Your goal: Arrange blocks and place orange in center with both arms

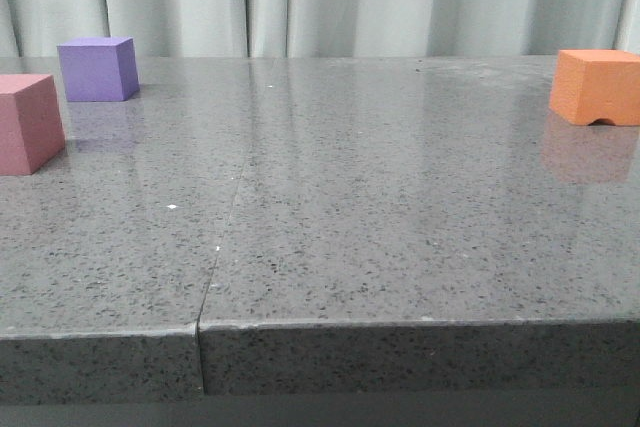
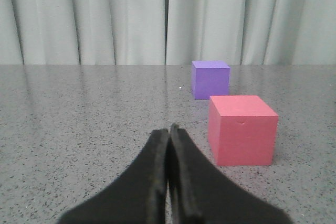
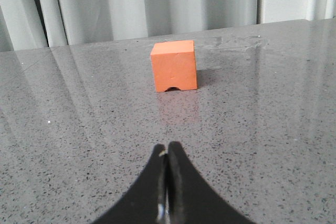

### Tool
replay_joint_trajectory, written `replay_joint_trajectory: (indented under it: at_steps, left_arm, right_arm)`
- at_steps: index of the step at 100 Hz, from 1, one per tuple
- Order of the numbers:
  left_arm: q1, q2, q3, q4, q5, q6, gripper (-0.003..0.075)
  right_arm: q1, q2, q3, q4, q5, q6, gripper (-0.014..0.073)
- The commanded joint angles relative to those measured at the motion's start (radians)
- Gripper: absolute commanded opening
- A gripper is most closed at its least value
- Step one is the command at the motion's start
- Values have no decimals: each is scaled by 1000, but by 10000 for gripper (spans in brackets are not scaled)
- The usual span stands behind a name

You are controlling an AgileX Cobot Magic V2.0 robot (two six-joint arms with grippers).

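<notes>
A: How were the fingers found?

B: The left gripper (image 2: 169, 129) was seen with its fingers (image 2: 157, 153) pressed together, nothing held between them, low over the desk (image 2: 79, 129). The right gripper (image 3: 167, 148) was likewise closed on nothing, levelled straight at the orange cube (image 3: 174, 65).

A: And the blocks?

B: The pink cube (image 2: 242, 129) was seen near the left fingers and off to one side, with the purple cube (image 2: 210, 78) just behind it, apart from it. In the front view, both were placed at the far left of the desk, the orange cube at the far right. An arched notch was noted in the orange cube's bottom edge. The cubes appeared matte, the desk top glossy.
</notes>
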Motion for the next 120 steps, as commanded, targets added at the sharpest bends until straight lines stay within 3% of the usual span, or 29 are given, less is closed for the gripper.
replay_joint_trajectory:
  at_steps: [1,85,120]
  left_arm:
    - [2,-29,41,-7,-80,1,-20]
    - [2,-29,41,-7,-80,1,-20]
    - [2,-29,41,-7,-80,1,-20]
  right_arm:
    - [-6,-23,-17,-9,-75,-9,-69]
    - [-6,-23,-20,-9,-95,-9,-69]
    - [-6,88,-193,-9,103,-9,-69]
